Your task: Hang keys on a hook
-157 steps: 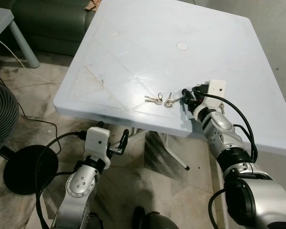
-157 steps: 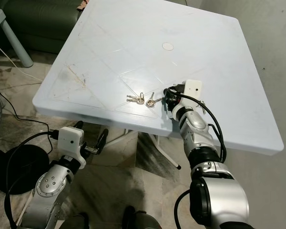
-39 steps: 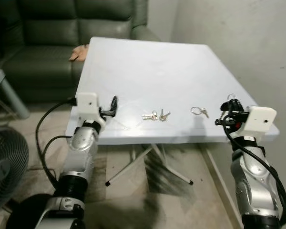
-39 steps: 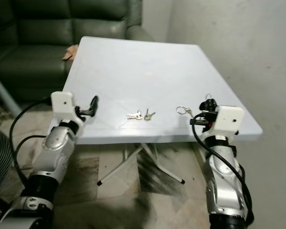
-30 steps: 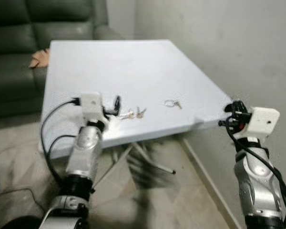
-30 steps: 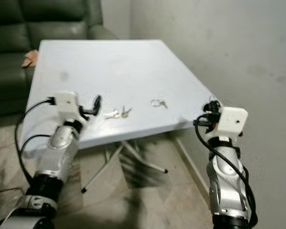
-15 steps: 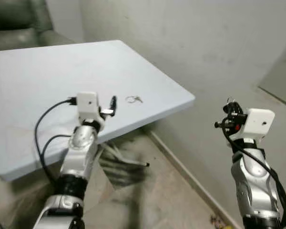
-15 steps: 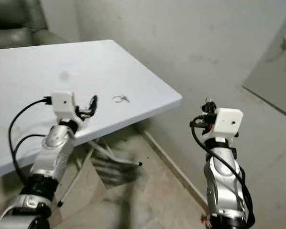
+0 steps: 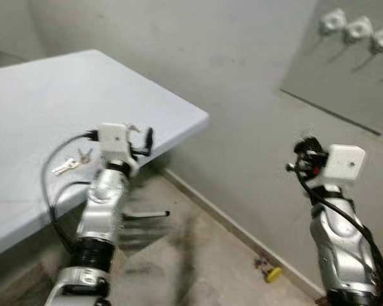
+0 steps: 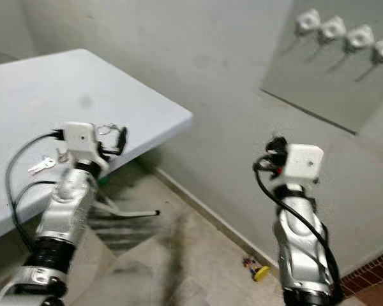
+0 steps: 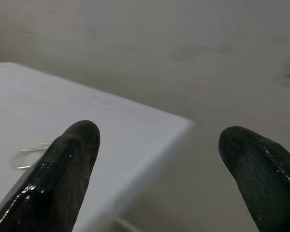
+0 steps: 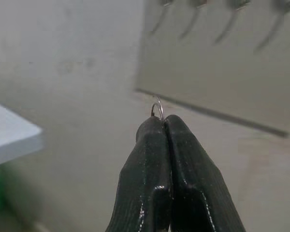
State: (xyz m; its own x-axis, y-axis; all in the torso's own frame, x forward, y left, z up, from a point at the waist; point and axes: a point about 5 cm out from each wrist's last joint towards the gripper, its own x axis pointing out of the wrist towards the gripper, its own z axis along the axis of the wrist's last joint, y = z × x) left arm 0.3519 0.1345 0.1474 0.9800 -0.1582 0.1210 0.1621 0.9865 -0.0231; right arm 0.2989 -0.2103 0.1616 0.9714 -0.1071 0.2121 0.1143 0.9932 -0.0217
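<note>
On the table [image 9: 25,95] spare keys [image 9: 73,162] lie near the left gripper [image 11: 159,159], fingers spread, empty. The right gripper [image 12: 160,126] pinches a key ring [image 12: 158,107] in closed fingers, mid-carry; next it must reach the wall hooks [image 10: 335,29].

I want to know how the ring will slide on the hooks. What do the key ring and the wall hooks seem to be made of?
The key ring in the right gripper looks like thin bright metal wire: silvery with a glint. The hooks on the panel look white, perhaps plastic or painted metal; blur leaves this open.
</note>
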